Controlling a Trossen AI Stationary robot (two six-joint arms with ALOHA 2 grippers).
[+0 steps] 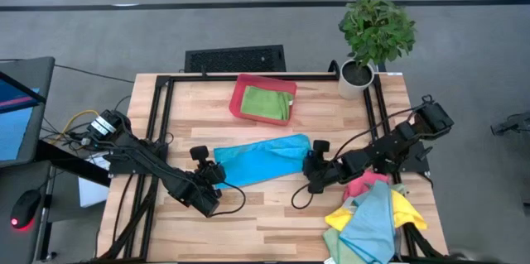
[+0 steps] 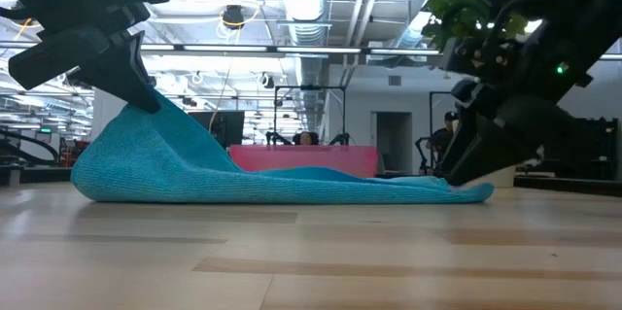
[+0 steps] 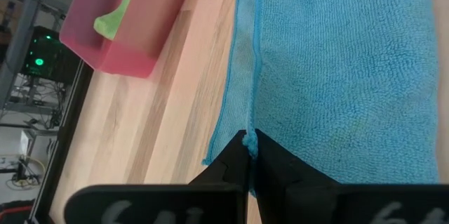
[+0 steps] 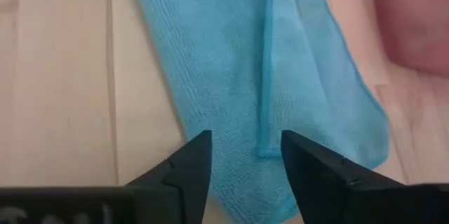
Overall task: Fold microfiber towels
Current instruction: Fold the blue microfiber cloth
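you see: blue towel [image 1: 263, 159] folded mid-table, near red tray [image 1: 238, 98] | left gripper [image 3: 250, 155] clenched on its edge, pinning the fold | right gripper [image 4: 245, 155] released, spread above the other end

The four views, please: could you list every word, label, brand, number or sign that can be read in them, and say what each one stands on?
No text can be read in any view.
Left gripper: pale marks on the dark bar at its base, cut off by the picture's edge, unreadable.
Right gripper: similar pale marks on its bar, cut off, unreadable.
Blue towel, red tray, plant pot: no label visible.
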